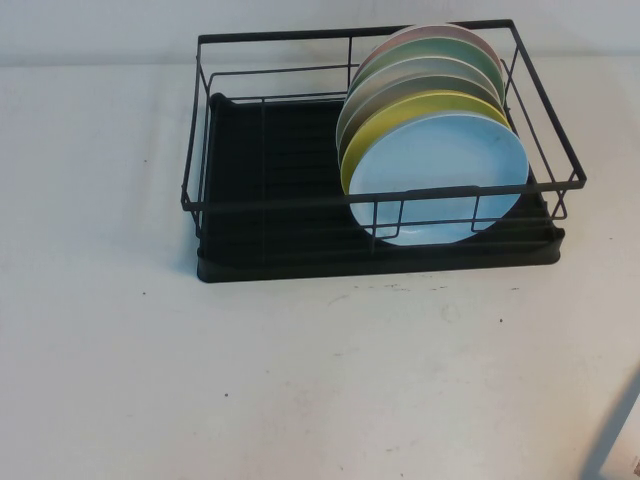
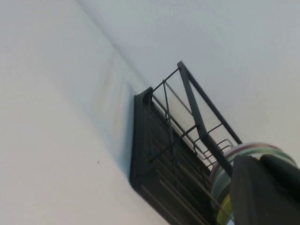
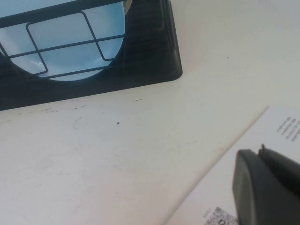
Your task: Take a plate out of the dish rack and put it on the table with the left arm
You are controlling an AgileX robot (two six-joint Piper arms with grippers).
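Several plates stand at the dish rack's (image 1: 380,190) right end, blue plate (image 1: 437,178) frontmost. Left gripper (image 2: 262,192) clenched, empty; right gripper (image 3: 267,187): likewise clenched, empty.

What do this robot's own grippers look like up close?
Only a little shows. The left gripper appears in its wrist view as chunky, rounded, matte black fingers. The right gripper looks the same: smooth black blocks with rounded corners. No cables or markings are visible.

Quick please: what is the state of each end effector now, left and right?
Left end effector: closed, holding nothing, beside the dish rack.
Right end effector: parked over the table; closed, holding nothing.
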